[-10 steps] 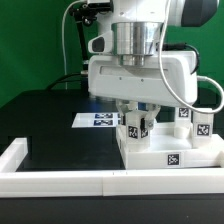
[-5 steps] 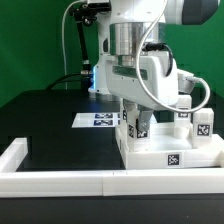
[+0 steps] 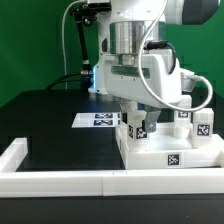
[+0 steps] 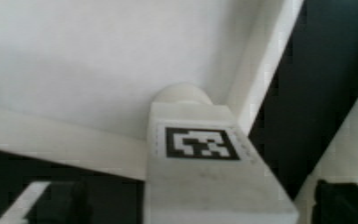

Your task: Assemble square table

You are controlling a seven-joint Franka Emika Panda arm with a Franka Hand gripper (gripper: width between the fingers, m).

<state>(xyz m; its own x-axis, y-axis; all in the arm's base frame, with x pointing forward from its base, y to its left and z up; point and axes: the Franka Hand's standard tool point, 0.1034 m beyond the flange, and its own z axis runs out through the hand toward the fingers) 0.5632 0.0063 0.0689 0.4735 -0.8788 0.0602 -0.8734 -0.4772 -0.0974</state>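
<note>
The white square tabletop slab (image 3: 160,145) lies at the front of the exterior view's right, with a tag on its near edge. My gripper (image 3: 137,122) reaches straight down over its near-left corner and is open around an upright white tagged leg block (image 3: 138,129) standing on the slab. Two more leg blocks (image 3: 183,115) (image 3: 202,126) stand upright at the slab's far right. In the wrist view the leg (image 4: 202,150) fills the middle between my dark fingers, with the slab (image 4: 105,60) behind it.
The long white rim (image 3: 60,181) runs along the front of the black work surface, and the slab rests against it. The marker board (image 3: 100,120) lies flat behind and to the left of the slab. Cables hang behind the arm.
The hand has turned about its vertical axis while staying over the same leg block. In the last half second it has hardly moved. The slab and the other legs stayed put.
</note>
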